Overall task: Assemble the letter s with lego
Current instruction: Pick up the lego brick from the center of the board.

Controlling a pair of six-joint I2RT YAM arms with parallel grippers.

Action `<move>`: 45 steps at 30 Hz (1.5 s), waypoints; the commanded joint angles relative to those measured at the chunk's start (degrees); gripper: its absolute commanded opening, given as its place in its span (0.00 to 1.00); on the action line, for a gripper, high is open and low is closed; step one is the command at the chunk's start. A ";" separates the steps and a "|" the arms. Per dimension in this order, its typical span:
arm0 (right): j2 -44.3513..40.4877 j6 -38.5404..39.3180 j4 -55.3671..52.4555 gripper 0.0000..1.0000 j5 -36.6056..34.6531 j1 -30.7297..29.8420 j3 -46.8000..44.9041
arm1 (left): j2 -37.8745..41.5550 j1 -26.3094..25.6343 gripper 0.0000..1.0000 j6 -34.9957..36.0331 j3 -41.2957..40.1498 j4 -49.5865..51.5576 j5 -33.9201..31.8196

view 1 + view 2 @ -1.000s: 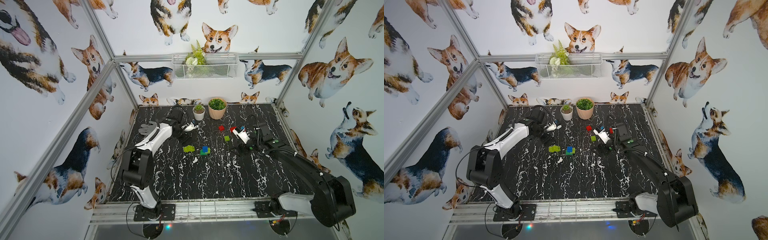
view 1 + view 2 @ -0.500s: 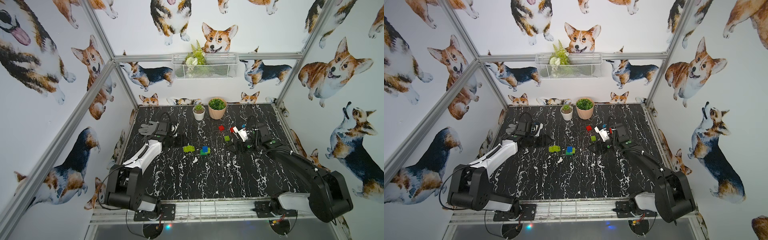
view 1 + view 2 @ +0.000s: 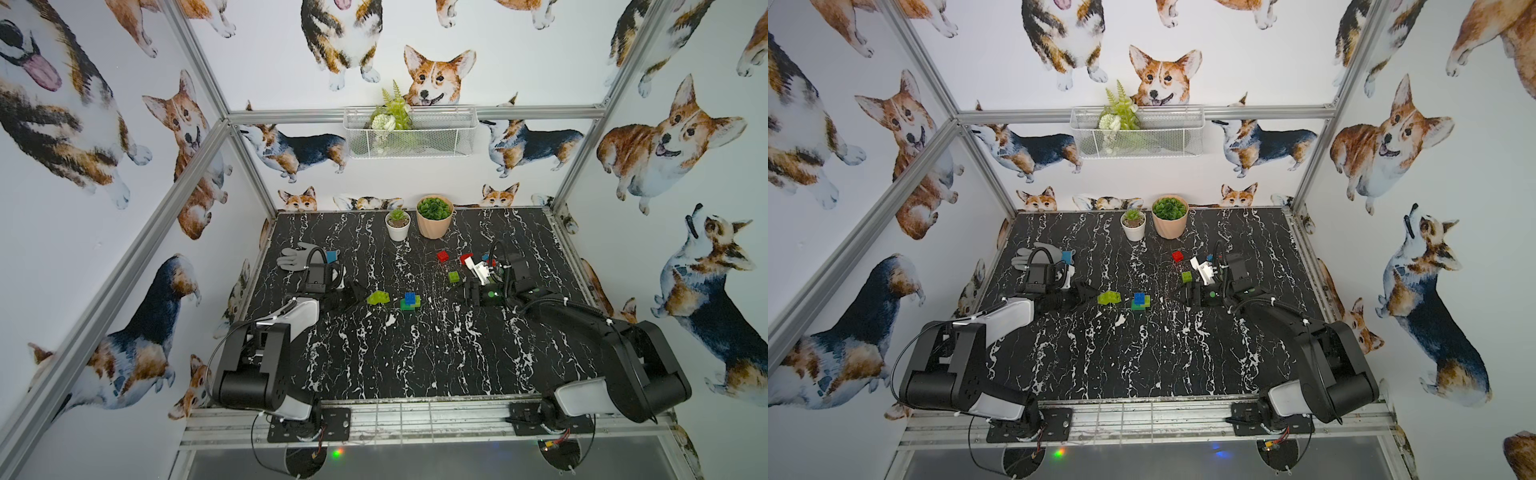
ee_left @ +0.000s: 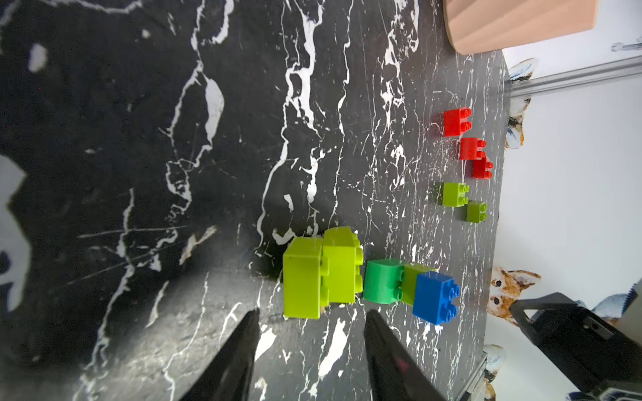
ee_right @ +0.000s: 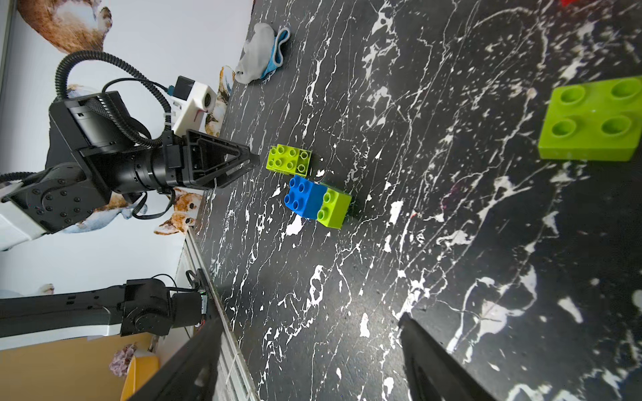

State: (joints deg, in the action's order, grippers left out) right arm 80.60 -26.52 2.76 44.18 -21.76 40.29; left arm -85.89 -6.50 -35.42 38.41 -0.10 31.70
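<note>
Two joined lime green lego bricks [image 3: 378,297] [image 4: 321,274] lie left of centre. Just right of them a blue brick [image 3: 410,296] [image 4: 436,298] sits on a dark green [image 4: 382,281] and lime base. My left gripper [image 3: 356,293] [image 4: 311,314] hovers low, open, its tips just short of the lime pair and holding nothing. Red bricks [image 3: 443,256] [image 4: 457,121] and two single lime bricks [image 3: 454,276] [image 5: 594,121] lie further right. My right gripper [image 3: 470,291] [image 5: 309,319] is open and empty over bare table near one of those single lime bricks.
A grey glove [image 3: 297,257] lies at the table's left edge behind the left arm. A white pot [image 3: 398,227] and a tan pot [image 3: 434,222] stand at the back. A metal rail [image 3: 415,415] runs along the front edge.
The left arm swung from the back of the table down to the lime pair, and its jaws narrowed. The right gripper shifted slightly toward the centre.
</note>
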 commanded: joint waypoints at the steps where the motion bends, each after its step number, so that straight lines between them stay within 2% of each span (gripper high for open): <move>1: 1.58 -3.61 4.66 0.82 1.83 -0.42 -0.28 | -0.63 0.09 0.49 -2.25 -0.81 -5.25 1.86; 13: 6.19 -6.28 9.19 0.81 2.25 -2.13 -0.42 | -4.58 0.28 0.42 -2.91 -1.42 -9.59 3.97; 30: 7.28 -6.50 10.15 0.80 2.53 -2.40 -1.09 | -7.70 0.26 0.34 -4.04 -1.81 -12.21 4.82; 40: 7.36 -6.44 10.22 0.80 2.88 -2.38 -1.07 | -8.81 0.17 0.33 -4.31 -1.68 -12.95 5.45; 45: 7.38 -6.44 10.32 0.80 2.84 -2.49 -1.25 | -8.55 0.17 0.27 -4.07 -1.60 -12.53 5.34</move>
State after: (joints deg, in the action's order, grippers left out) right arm 87.85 -32.51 10.44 46.54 -24.03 39.20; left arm -94.61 -6.39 -39.27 36.64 -12.08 36.88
